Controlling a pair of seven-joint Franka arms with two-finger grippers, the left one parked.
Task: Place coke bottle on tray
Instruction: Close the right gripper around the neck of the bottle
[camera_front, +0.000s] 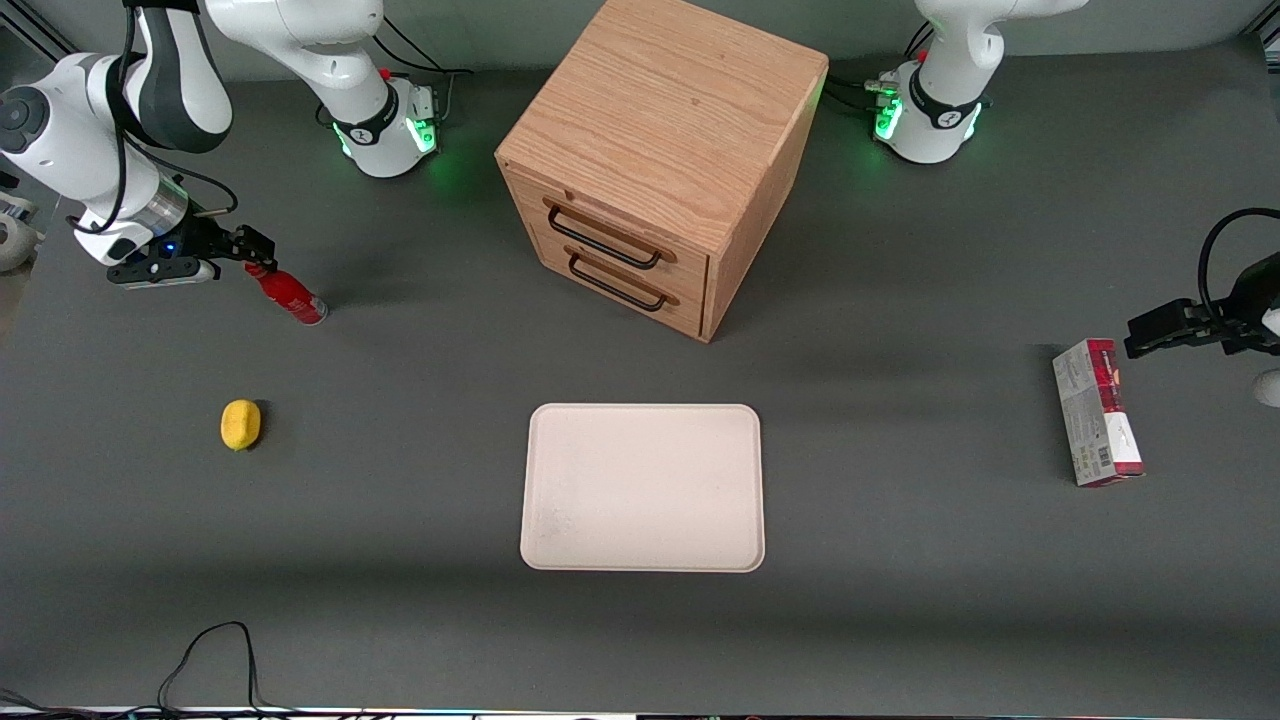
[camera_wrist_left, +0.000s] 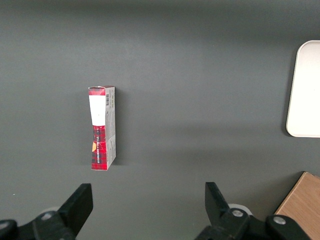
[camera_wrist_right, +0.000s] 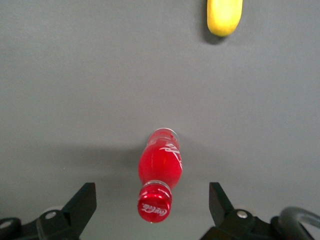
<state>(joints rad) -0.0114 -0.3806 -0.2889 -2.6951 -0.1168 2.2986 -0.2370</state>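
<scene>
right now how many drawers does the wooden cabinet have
2. The upper drawer sits just under the cabinet top; the lower drawer is directly beneath it. Both are closed, with dark handles. The gripper, jaws open, is at the coke bottle.

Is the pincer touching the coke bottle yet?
Apart. In the right wrist view the open pincer straddles the coke bottle, with bare table visible between its red cap and each finger.

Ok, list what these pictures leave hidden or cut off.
- Front view: the gripper covers the coke bottle cap.
- Left wrist view: the frame edge cuts off most of the tray.
- Right wrist view: the lemon is cut by the edge; fingers are open around the cap.
</scene>
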